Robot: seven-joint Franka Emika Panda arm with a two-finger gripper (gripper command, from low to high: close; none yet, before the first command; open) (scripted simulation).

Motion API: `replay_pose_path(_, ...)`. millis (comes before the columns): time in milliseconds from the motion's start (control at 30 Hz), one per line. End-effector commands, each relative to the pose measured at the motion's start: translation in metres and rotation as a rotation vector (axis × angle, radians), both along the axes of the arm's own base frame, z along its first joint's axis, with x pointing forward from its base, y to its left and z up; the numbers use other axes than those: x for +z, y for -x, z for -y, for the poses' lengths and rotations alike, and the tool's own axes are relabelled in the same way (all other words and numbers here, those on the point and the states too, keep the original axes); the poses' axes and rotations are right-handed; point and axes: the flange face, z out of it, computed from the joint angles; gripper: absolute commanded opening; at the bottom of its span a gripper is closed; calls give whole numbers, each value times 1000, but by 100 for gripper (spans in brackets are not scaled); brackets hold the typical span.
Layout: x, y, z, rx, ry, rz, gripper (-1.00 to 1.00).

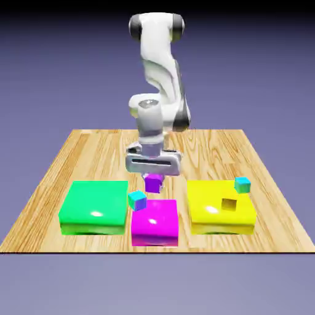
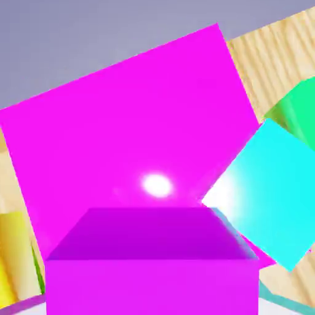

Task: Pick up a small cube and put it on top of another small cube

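My gripper (image 1: 153, 178) is shut on a small purple cube (image 1: 153, 183) and holds it just above the back edge of the flat magenta block (image 1: 155, 224). In the hand view the purple cube (image 2: 151, 271) fills the bottom and hides the fingertips. A small cyan cube (image 1: 136, 199) rests at the magenta block's left back corner, a little below and to the exterior view's left of the held cube. In the hand view that cyan cube (image 2: 271, 191) lies at the right, over the edge of the magenta block (image 2: 123, 135).
A flat green block (image 1: 93, 207) lies at the exterior view's left and a flat yellow block (image 1: 220, 212) at its right. On the yellow block sit a second small cyan cube (image 1: 242, 184) and a small yellow cube (image 1: 229, 205). The wooden table (image 1: 92, 154) carries all of them.
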Motion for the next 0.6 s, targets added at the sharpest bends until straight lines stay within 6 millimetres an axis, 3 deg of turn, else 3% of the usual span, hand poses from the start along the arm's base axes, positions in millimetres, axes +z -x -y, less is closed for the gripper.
replay_pose_path(0,7,-5,6,-41,-1,-17,-100)
replay_pose_path(167,46,-24,39,-248,-5,-101,-100)
replay_pose_path(200,44,-23,44,-292,-3,-128,-100)
replay_pose_path(267,38,-19,46,-316,-1,-148,-100)
replay_pose_path(433,-32,-16,43,-316,-1,-148,-100)
replay_pose_path(467,-32,-16,43,-316,-1,-148,100)
replay_pose_path(500,-32,-16,43,-316,-1,-148,100)
replay_pose_path(567,-3,-19,45,-317,0,-148,100)
